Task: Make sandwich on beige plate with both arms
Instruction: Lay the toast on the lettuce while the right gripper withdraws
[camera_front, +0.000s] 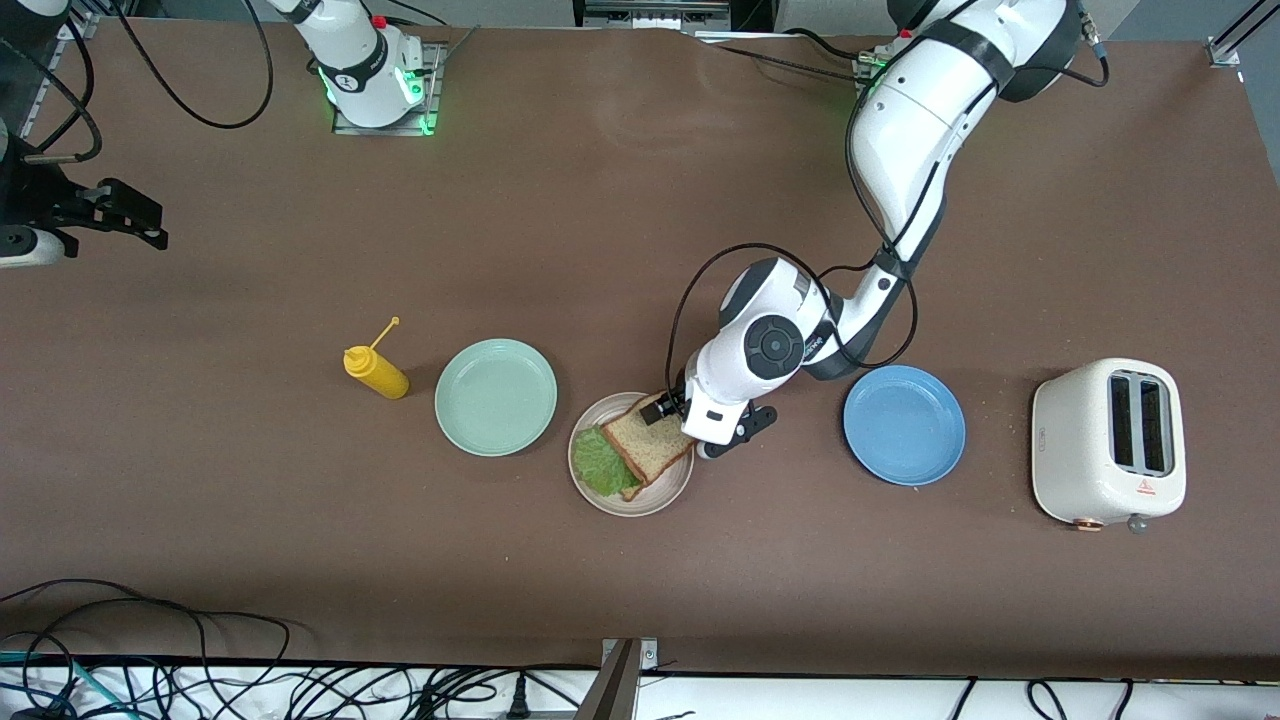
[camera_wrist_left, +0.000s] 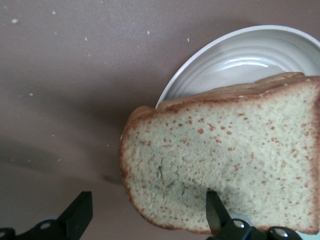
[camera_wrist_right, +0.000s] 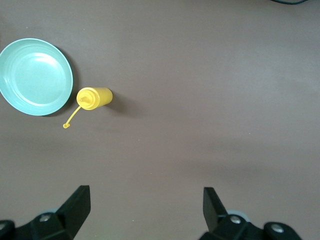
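The left gripper (camera_wrist_left: 145, 215) stands with its jaws spread wide and grips nothing; one fingertip (camera_wrist_left: 216, 210) is over the top bread slice (camera_wrist_left: 225, 165), the other over bare table (camera_front: 640, 200) just off the plate's rim. It hangs low over the edge of the beige plate (camera_front: 650, 500) on the side toward the left arm's end.

The sandwich (camera_front: 640, 450) lies on that plate, the top slice skewed so that the green lettuce leaf (camera_front: 603, 462) shows at the side toward the right arm's end. The plate sits near the middle of the table's length, closer to the front-camera edge than to the bases.

The right gripper (camera_wrist_right: 145, 210) waits, jaws likewise wide and empty, high over the right arm's end of the table.

Beside the beige plate, toward the right arm's end, a mint-green plate (camera_front: 496, 396), then a yellow squeeze bottle (camera_front: 376, 371) standing upright. Toward the left arm's end, a blue plate (camera_front: 904, 424), then a white toaster (camera_front: 1108, 443) near that end's edge.
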